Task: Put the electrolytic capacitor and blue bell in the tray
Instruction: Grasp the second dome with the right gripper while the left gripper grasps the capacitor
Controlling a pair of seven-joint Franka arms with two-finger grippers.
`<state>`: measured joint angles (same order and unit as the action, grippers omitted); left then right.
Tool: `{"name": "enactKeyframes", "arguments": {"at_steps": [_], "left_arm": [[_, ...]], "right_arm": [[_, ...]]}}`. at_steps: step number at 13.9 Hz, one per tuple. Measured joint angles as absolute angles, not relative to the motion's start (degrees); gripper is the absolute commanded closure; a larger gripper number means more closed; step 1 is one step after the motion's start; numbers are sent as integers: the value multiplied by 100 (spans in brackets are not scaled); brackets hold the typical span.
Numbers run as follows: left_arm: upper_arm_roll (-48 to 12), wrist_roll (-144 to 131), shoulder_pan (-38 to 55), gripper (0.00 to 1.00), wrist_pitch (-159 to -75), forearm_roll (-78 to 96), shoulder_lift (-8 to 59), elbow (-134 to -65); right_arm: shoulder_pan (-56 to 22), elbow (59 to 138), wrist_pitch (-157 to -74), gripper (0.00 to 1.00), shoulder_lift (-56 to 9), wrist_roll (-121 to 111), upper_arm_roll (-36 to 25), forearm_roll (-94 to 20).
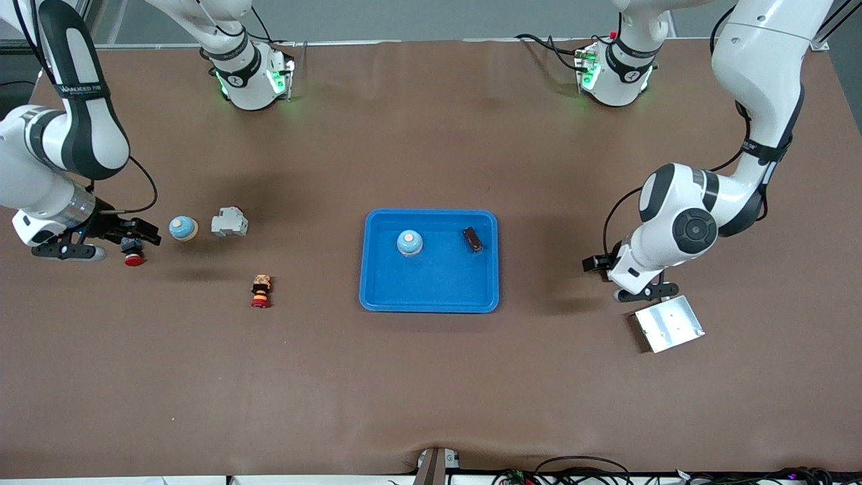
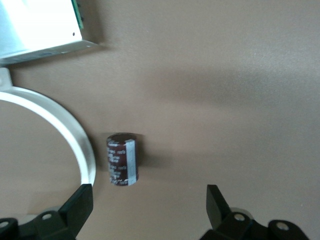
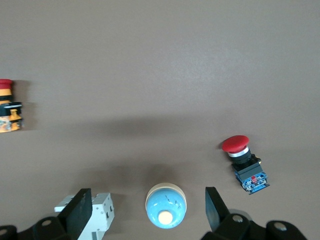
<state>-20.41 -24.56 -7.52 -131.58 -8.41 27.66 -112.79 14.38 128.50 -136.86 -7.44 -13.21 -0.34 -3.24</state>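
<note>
The blue tray point(image 1: 431, 296) lies mid-table. In it stand a blue bell point(image 1: 409, 242) and, lying down, a dark electrolytic capacitor point(image 1: 473, 239). A second blue bell point(image 1: 182, 228) point(image 3: 166, 205) stands on the table toward the right arm's end. My right gripper point(image 1: 101, 242) point(image 3: 147, 192) hangs open over that spot, the bell showing between its fingers, untouched. A second brown capacitor point(image 2: 122, 159) with a grey stripe lies on the table. My left gripper point(image 1: 621, 279) point(image 2: 148, 189) hangs open over it; the arm hides it in the front view.
A grey breaker point(image 1: 229, 222) point(image 3: 92, 212) stands beside the loose bell. A red push button point(image 1: 133, 258) point(image 3: 242, 162) and a red-and-yellow button point(image 1: 260, 291) point(image 3: 7, 105) lie close by. A metal plate point(image 1: 669, 323) point(image 2: 37, 22) lies by the left gripper, and a white curved rim point(image 2: 75, 135) next to the capacitor.
</note>
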Motion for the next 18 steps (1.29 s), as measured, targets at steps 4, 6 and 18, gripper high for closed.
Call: {"name": "enactKeyframes", "arguments": {"at_steps": [4, 6, 18], "left_arm": [[-2022, -2457, -754, 0, -13211, -856, 3032, -11259], [-1994, -2458, -760, 0, -13228, -1023, 3119, -11239], [-1971, -2462, -776, 45, -13245, -1128, 3471, -11061]], "right_arm": [[1438, 13437, -14519, 0, -746, -1321, 0, -324], [1438, 13622, -14711, 0, -753, -1321, 9, -324], [1438, 14468, -15855, 0, -870, -1322, 4, -323]]}}
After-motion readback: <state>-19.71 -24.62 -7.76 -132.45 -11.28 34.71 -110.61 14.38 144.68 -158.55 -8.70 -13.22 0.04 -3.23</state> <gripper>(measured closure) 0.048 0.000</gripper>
